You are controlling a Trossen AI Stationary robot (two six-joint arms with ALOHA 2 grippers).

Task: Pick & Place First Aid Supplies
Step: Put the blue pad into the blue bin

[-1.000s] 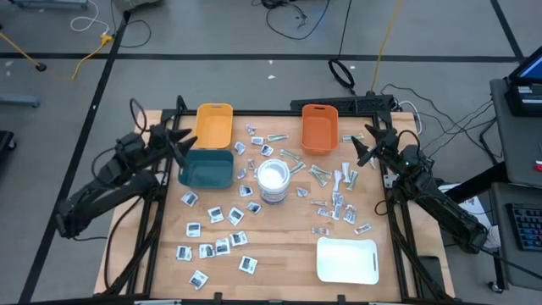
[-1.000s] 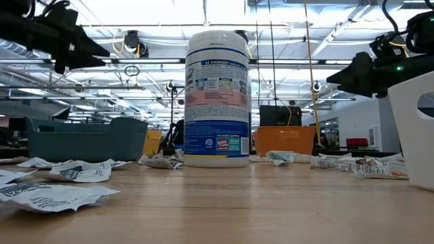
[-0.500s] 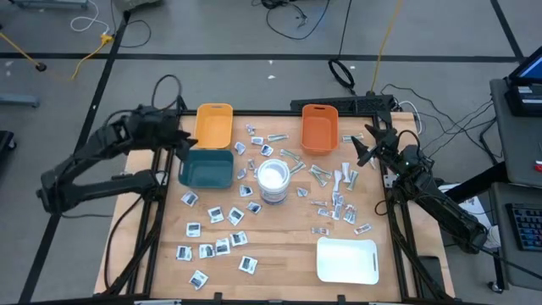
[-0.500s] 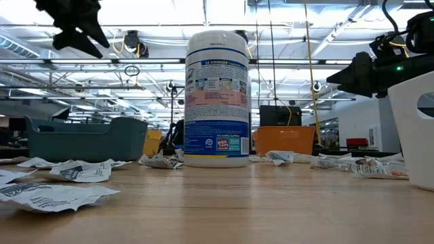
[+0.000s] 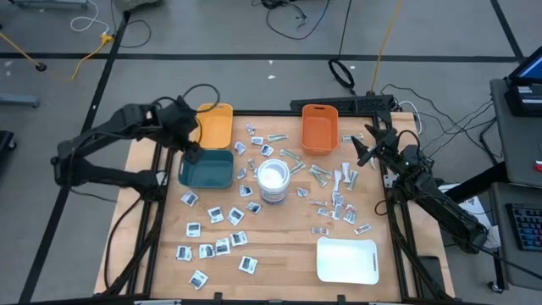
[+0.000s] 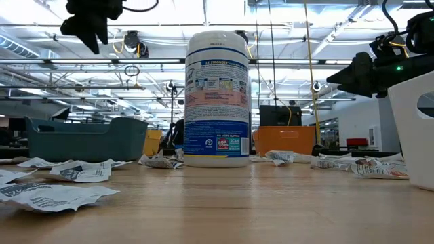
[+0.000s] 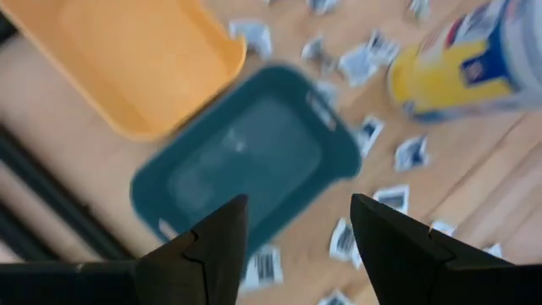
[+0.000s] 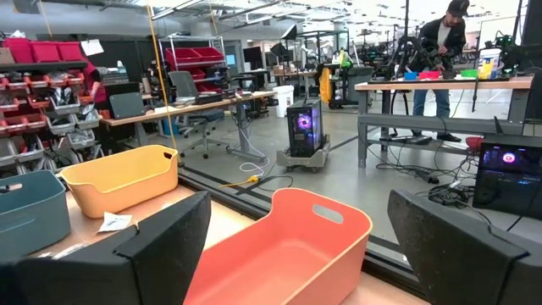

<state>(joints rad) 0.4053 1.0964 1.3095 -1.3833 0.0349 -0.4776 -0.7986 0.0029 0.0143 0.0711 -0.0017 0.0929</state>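
Dozens of first aid supplies (image 5: 222, 246) lie unsorted on the table (image 5: 279, 254); we see both the left gripper (image 7: 298, 233), at ten o'clock, and the right gripper (image 8: 296, 241), at three o'clock, spread and empty.

Left wrist view: motion-blurred; packet (image 7: 265, 265) print unreadable.
Wipes canister (image 7: 474, 59): cut off by the edge.
White tray (image 6: 415, 129): cropped in low view.
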